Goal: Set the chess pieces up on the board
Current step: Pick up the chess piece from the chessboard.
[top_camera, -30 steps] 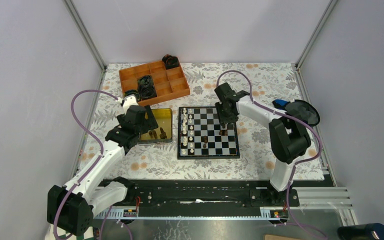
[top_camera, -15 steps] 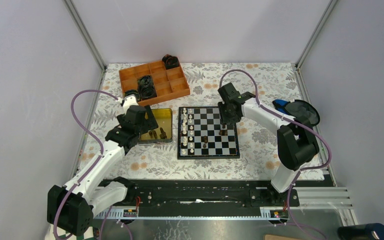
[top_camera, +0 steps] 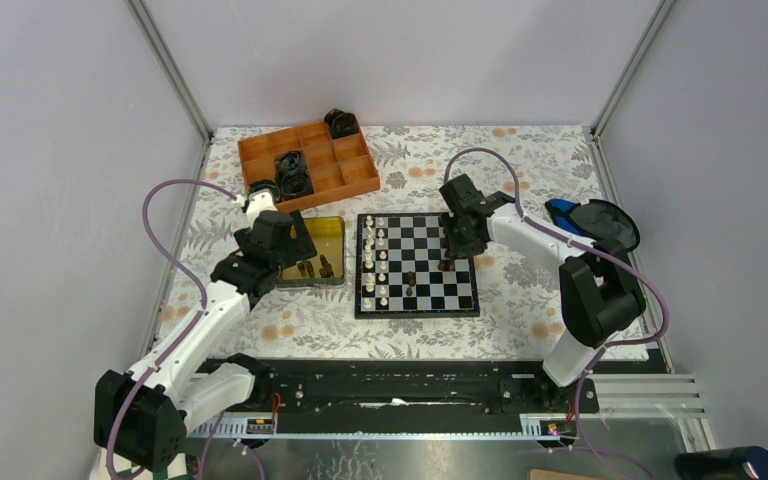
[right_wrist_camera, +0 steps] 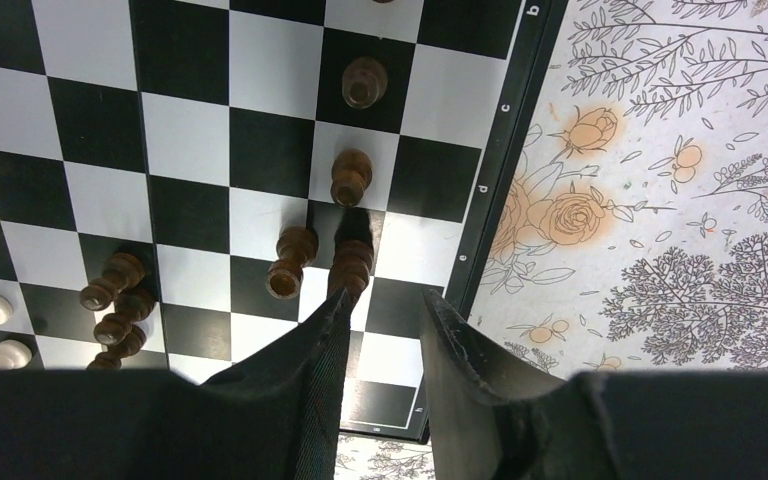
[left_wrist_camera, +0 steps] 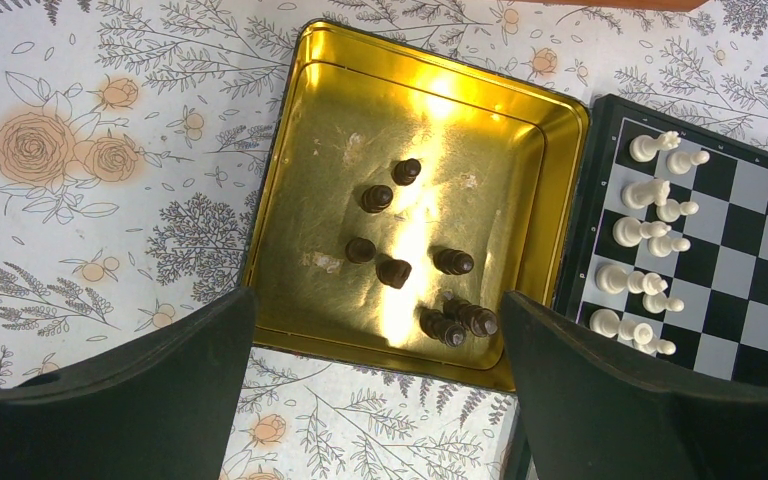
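My right gripper has its jaws narrowly apart with nothing between them, only a white square showing through the gap. Just ahead of my left-hand finger stands a dark brown piece, upright near the right border of the chessboard; I cannot tell whether the finger touches it. Three more dark men stand beside it and three others stand close together further in. I judge I am at the placing stage for the dark side. The next move calls for staying low and closing on that nearest piece.

My left gripper hangs spread wide above the gold tin, where the remaining dark pieces lie loose, some clustered. The white pieces stand in two ranks along the board's edge by the tin.
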